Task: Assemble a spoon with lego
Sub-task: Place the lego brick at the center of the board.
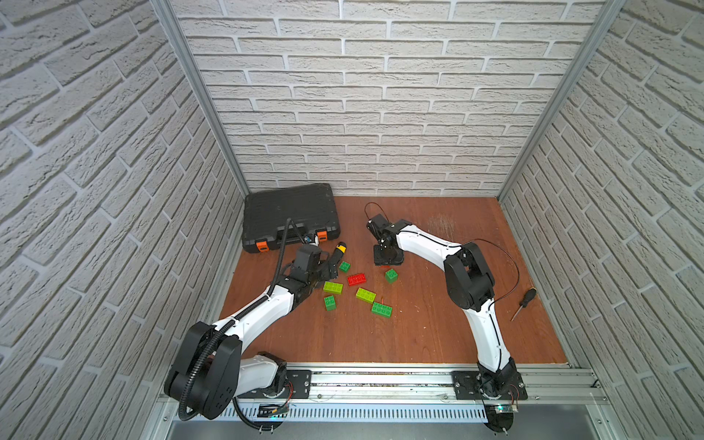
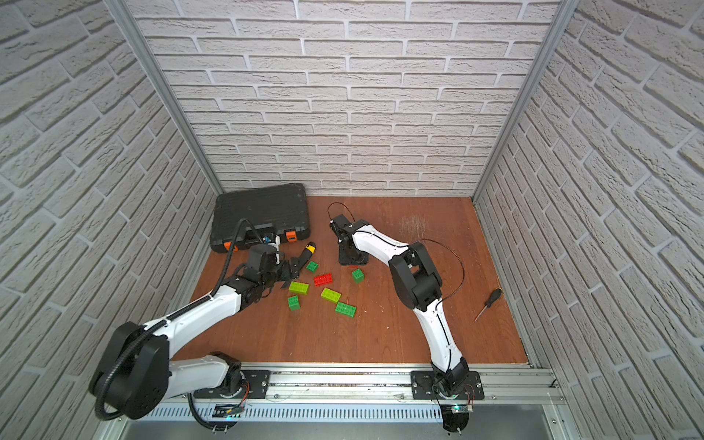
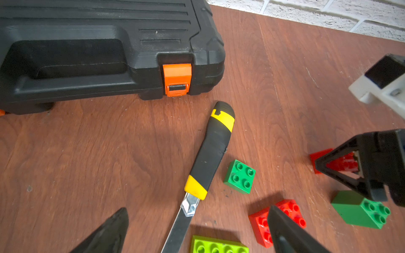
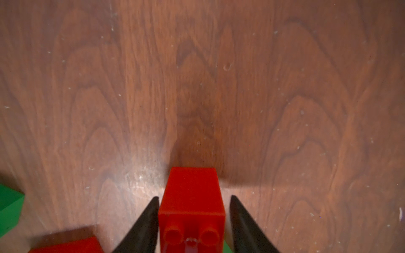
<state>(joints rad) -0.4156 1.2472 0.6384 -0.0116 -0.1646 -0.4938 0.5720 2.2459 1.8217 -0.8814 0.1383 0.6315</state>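
Well, the table [image 1: 438, 335] is wide and mostly bare, with everything bunched toward the middle and left. The black case [image 1: 289, 213] sits in the far left corner, lid down and both orange latches [image 3: 177, 80] snapped; what's inside can't be seen, and nothing rests on top.

The left gripper [image 3: 197, 210] hangs low with its jaws spread wide and holding nothing. The knife [image 3: 215, 149] has its blade running right below those fingers, and that's the danger, I'd say. Close down at the table and it takes steel instead of plastic, while a sideways sweep could shove the blade into the lime brick [image 3: 219, 245] just beside it.

The screwdriver [image 1: 524, 303] lies well off to the right, out of play.

The right gripper [image 4: 194, 198] is down at the table around a red brick [image 4: 191, 181]. Its jaws are slackened, with a clear gap on one side and the other finger at or just off the face, so the brick reads as let go, not clamped. The risk there is a lift with that finger rubbing, which could tip the red brick or skid it into the dark green brick [image 1: 391, 275] just beside it.

There's no spoon yet: the bricks [image 1: 365, 295] lie loose and unjoined mid-table, between the two arms
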